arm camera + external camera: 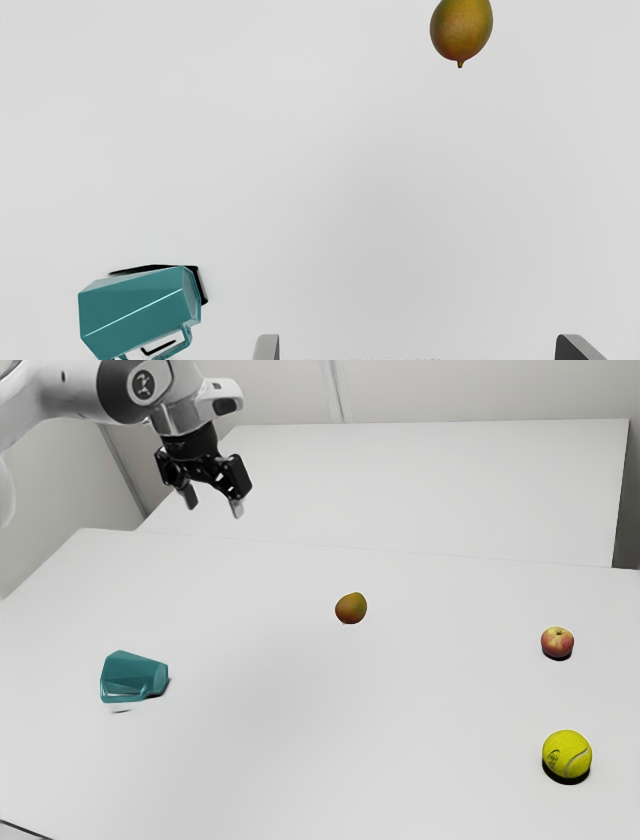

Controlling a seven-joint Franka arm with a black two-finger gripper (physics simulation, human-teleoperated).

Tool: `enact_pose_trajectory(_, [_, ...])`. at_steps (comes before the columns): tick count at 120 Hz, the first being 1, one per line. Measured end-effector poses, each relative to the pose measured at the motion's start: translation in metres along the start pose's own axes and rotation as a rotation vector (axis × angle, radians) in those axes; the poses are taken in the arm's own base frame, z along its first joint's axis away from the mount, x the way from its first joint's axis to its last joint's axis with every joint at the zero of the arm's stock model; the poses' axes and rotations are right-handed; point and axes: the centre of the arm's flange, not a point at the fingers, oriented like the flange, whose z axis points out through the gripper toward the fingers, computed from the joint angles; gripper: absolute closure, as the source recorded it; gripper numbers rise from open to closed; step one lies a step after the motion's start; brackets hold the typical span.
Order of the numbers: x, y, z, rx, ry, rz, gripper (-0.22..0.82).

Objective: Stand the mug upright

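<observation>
A glossy teal faceted mug (133, 677) is seen tipped on its side on the smooth white bench (300, 760), to the exterior view's left of the rounded orange-green mango (351, 608). Its long axis is laid roughly across that view, the narrower end pointed toward the mango's side. The black two-finger claw (214, 506) is held spread above the bench.

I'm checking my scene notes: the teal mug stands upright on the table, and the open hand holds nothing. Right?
Not upright: the teal mug lies on its side on the table, as the exterior view shows. The open hand indeed holds nothing.
</observation>
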Motion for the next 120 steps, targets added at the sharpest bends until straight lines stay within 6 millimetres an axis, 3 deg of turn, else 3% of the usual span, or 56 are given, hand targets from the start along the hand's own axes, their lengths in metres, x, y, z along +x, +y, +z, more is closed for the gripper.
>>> enact_pose_trajectory(40, [-0.014, -0.006, -0.003, -0.014, -0.019, -0.033, 0.00])
enact_pose_trajectory(58, [-0.041, -0.005, 0.012, -0.083, -0.040, -0.051, 0.00])
enact_pose_trajectory(68, [-0.047, -0.025, 0.027, -0.135, -0.047, -0.092, 0.00])
enact_pose_trajectory(78, [-0.054, -0.053, 0.055, -0.182, -0.084, -0.148, 0.00])
enact_pose_trajectory(101, [-0.070, -0.078, 0.094, -0.259, -0.171, -0.180, 0.00])
enact_pose_trajectory(120, [-0.089, -0.115, 0.120, -0.321, -0.196, -0.188, 0.00])
